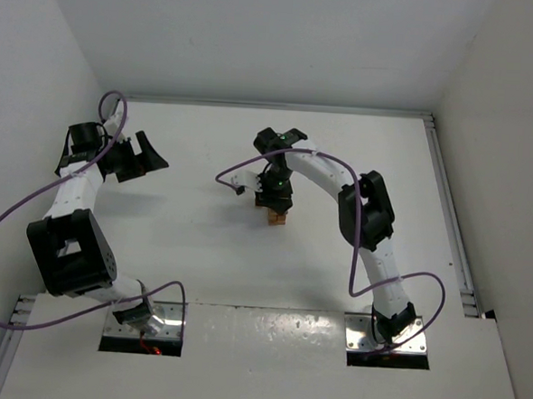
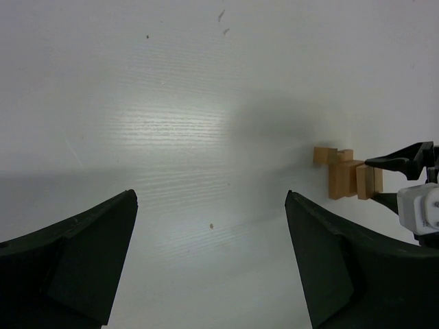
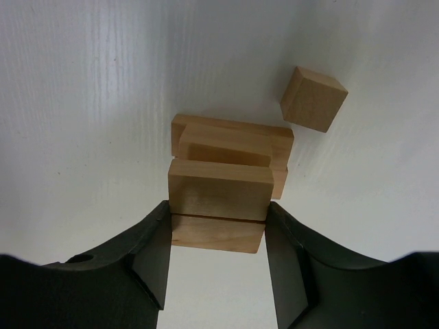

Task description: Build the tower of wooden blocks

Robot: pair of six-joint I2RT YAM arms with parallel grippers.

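Placement step of the tower build. In the right wrist view, the right gripper [image 3: 218, 218] had its two fingers pressed against the opposite ends of a flat block [image 3: 218, 194], pinching it at the lower centre of the frame, directly over the tower [image 3: 232, 147], whose long rectangular layers showed just beyond it. Whether the held piece already rested on the layer below could not be told from these views. A loose cube [image 3: 314, 98] lay on the table [image 3: 82, 103] at the upper right of the frame, just beside the stack but apart from it. In the left wrist view, the left gripper [image 2: 211, 199] hung with its fingers spread wide and nothing between them, well apart from the stack, which appeared at the right edge of that frame. Judged from this arrangement, the step in hand was the seating of the flat block on the stack. The next move would call for squaring that piece with the layer beneath, parting the fingers gently so nothing shifts, and lifting straight away; the cube appeared a likely next piece.
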